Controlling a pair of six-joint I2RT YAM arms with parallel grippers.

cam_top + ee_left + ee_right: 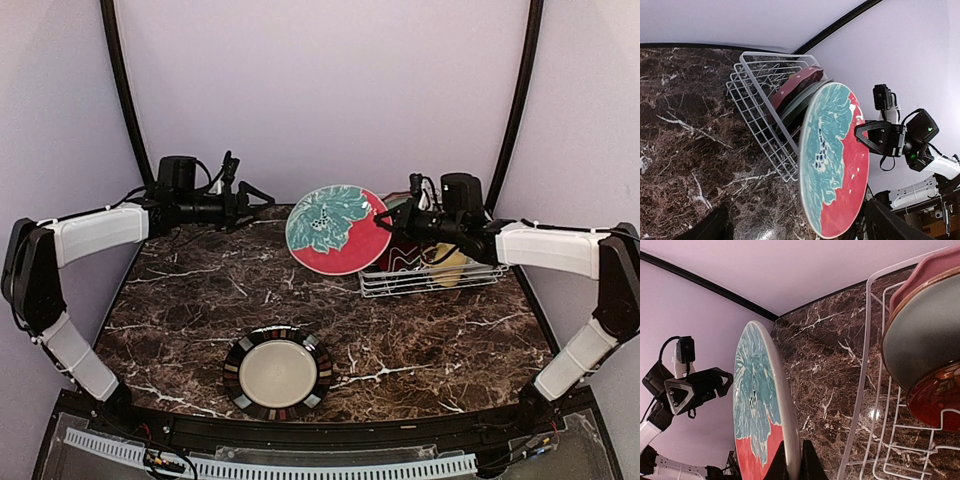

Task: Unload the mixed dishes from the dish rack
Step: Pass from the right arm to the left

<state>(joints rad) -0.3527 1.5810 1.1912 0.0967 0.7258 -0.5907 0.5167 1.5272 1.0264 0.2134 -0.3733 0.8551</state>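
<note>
My right gripper (384, 222) is shut on the rim of the red plate with the teal flower (335, 230) and holds it upright in the air, just left of the white wire dish rack (430, 275). In the right wrist view my fingertips (785, 462) pinch the plate's edge (782, 415). In the rack stand a pink scalloped plate (927, 272), a pale teal plate (925, 335) and a red floral plate (935, 400). A pale yellow mug (452, 268) shows in the rack. My left gripper (262, 200) is open and empty, left of the held plate (835, 160).
A black-rimmed cream plate (278, 372) lies flat on the dark marble table (180, 300) near the front middle. The rack (765, 115) stands at the back right, close to the wall. A black frame pole (125, 90) rises on each side.
</note>
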